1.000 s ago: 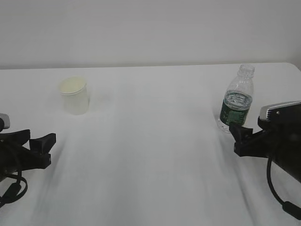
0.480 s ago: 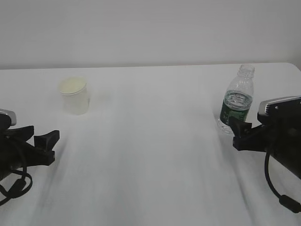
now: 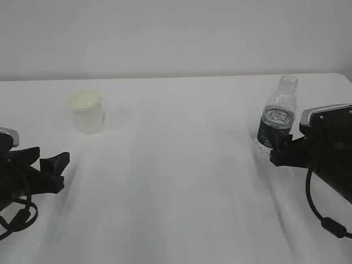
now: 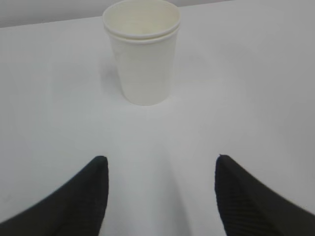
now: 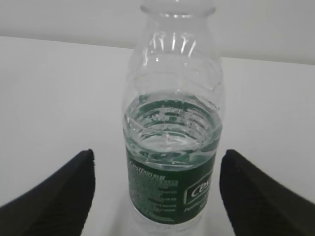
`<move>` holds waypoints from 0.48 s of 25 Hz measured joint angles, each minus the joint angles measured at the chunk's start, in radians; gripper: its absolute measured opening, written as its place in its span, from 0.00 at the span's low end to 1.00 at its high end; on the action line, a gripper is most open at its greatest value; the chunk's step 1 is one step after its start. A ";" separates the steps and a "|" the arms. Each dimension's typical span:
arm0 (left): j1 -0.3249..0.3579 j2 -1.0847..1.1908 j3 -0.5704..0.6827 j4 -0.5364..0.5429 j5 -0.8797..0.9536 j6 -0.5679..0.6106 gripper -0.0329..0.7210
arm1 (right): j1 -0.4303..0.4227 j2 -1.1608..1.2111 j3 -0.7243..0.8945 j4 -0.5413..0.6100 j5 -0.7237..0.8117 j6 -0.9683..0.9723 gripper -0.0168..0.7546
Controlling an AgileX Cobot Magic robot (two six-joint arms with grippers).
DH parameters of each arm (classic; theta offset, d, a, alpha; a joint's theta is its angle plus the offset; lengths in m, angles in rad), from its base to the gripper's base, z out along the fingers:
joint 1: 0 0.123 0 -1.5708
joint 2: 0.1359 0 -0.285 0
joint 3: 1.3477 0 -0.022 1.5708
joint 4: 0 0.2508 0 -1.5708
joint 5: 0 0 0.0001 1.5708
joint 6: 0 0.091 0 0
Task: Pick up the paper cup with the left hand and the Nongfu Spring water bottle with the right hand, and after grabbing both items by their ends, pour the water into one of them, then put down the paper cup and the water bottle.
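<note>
Partly cut off by the frame edges, the right gripper (image 3: 281, 149) stands spread just before the upright water bottle (image 3: 276, 116), the left gripper (image 3: 48, 169) spread short of the paper cup (image 3: 87, 112) on the desk (image 3: 181, 165).

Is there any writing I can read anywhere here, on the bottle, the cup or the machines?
Bottle, green label, boxed logo at lower right: begins "Ce", the rest cut off by the curve.
Bottle label, line of white characters at upper left: too blurred to read.
Bottle label, small print below that line: too small to read.
Cup: no writing visible.
Fingers and arms: no writing visible.
</note>
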 joint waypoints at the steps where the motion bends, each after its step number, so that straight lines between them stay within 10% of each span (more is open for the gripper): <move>1: 0.000 0.000 0.000 0.000 0.000 0.000 0.69 | 0.000 0.000 -0.004 0.000 0.000 0.000 0.81; 12: 0.000 0.000 0.000 0.000 0.000 0.002 0.69 | 0.000 0.081 -0.028 0.012 0.008 0.000 0.81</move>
